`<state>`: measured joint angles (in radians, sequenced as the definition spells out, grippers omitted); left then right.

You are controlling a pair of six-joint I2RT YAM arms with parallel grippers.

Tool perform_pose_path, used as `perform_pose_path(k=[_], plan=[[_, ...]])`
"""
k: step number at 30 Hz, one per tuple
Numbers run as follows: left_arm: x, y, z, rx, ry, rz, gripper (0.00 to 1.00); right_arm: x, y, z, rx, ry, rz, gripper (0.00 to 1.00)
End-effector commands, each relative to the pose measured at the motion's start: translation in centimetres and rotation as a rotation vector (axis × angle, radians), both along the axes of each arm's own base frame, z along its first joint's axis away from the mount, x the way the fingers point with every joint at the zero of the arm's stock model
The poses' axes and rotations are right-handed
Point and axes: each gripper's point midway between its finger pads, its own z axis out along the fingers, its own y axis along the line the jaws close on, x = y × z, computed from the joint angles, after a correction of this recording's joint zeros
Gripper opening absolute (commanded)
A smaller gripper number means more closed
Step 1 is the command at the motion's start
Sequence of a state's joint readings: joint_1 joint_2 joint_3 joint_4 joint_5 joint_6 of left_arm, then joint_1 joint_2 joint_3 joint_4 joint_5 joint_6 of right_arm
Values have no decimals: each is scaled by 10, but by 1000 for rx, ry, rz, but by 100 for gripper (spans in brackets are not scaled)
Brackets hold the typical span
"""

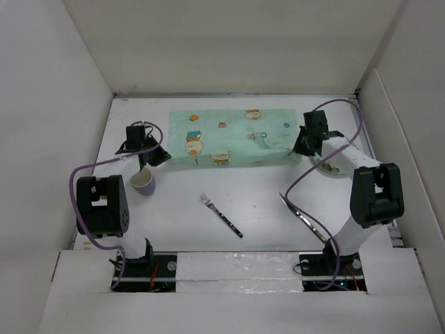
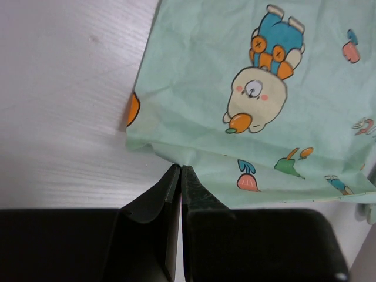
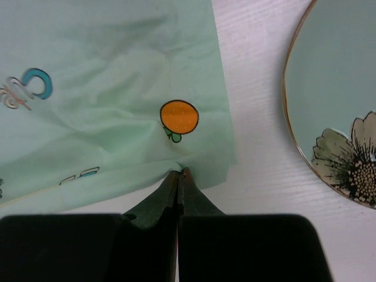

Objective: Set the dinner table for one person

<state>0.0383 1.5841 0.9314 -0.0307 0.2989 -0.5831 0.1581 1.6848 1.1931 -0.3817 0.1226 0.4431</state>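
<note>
L gripper (image 2: 180, 168) and R gripper (image 3: 181, 171) are both closed, each pinching a near corner of the mint placemat (image 1: 229, 136), which lies as a folded strip across the far half of the dinner table (image 1: 264, 209). The step looks like spreading it out. To do it well, lift both corners only a little, draw them toward the bases at the same pace w/ the near edge taut, then lower flat before letting go. An uneven pull would skew or wrinkle the cloth (there's a pucker at each pinch, so the hold is thin and could slip). Room: the middle strip btwn mat and bases is mostly bare, but the fork (image 1: 221, 214) lies about centre and the knife (image 1: 302, 217) sits nearer the R base. The cup (image 1: 143, 182) stands just beside the L gripper on its near side, an easy knock. The plate (image 3: 335, 88) is just right of the mat's R edge, apart from it, under the R arm. Side walls are close on both flanks, so keep elbows in.
</note>
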Motion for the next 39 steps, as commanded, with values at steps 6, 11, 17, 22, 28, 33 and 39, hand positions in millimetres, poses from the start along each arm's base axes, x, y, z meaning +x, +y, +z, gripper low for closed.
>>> perform_pose_path(k=[6, 11, 17, 22, 28, 33, 39], plan=[[-34, 12, -7, 113, -5, -3, 0, -55, -2, -26, 52, 69, -24, 0], [-57, 12, -7, 122, 19, -13, 0, -89, -3, -37, 70, 105, -24, 0], [-74, 10, -9, 121, 32, -32, 0, -102, -9, -33, 50, 110, -37, 0], [-78, 6, -9, 106, 36, -58, 0, -103, -15, -32, 25, 110, -58, 0], [-79, 6, -4, 115, 27, -74, 0, -106, -10, -38, 3, 137, -51, 0], [-77, 2, 5, 103, 6, -95, 13, -106, -8, -34, -15, 137, -44, 18], [-67, -6, 33, 71, -50, -129, 35, -100, -9, -6, -19, 90, -43, 35]])
